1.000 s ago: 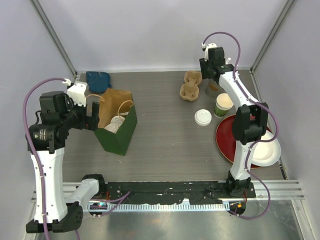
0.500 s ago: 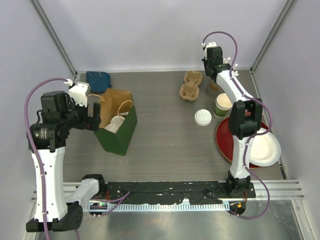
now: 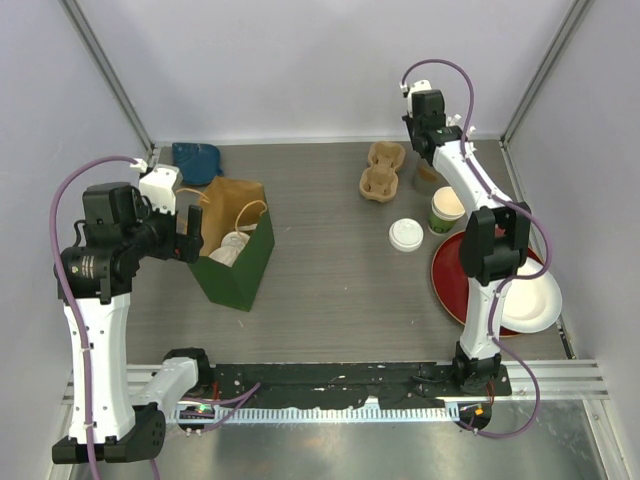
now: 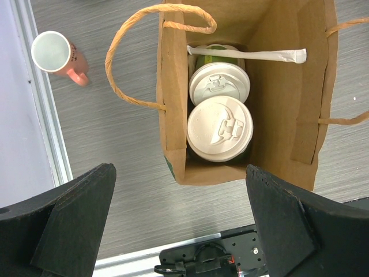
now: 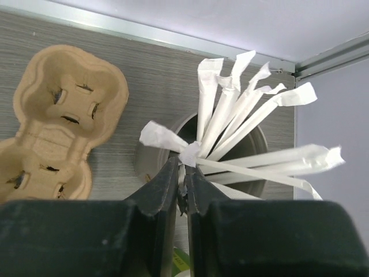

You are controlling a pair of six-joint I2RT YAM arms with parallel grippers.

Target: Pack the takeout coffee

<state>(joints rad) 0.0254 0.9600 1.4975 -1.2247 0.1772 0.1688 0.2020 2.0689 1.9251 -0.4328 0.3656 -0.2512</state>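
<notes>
- Already both takeout coffee cups (image 4: pixel 219 128) stand inside the brown paper bag (image 4: pixel 288 86), touching each other along one wall, white lids up; a paper-wrapped straw (image 4: pixel 248 55) lies across the far end of the bag, above them
- The left gripper (image 4: pixel 179 168) hangs over the mouth of the bag with its fingers spread wide and nothing between them
- The right gripper (image 5: pixel 183 164) is at the far right corner of the table, above the dark holder (image 5: pixel 145 168) full of straws; its fingers are pinched together on the twisted paper end of the held straw (image 5: pixel 187 154)
- I judge this straw to be very light, but the wrapper is thin and soft. A grip on the loose paper tip alone may slip or tear, so the stiff part lower down would be safer
- The cups will need more care — paper walls give under pressure and a pressed lid can pop off. If one must be shifted, I would take it on the wall just under the rim, gently, and keep it upright
- Beside the holder lies a cardboard carrier (image 5: pixel 57 121); a loose lid (image 3: pixel 405 234) and a lidless green cup (image 3: pixel 447 208) are nearer the right arm
</notes>
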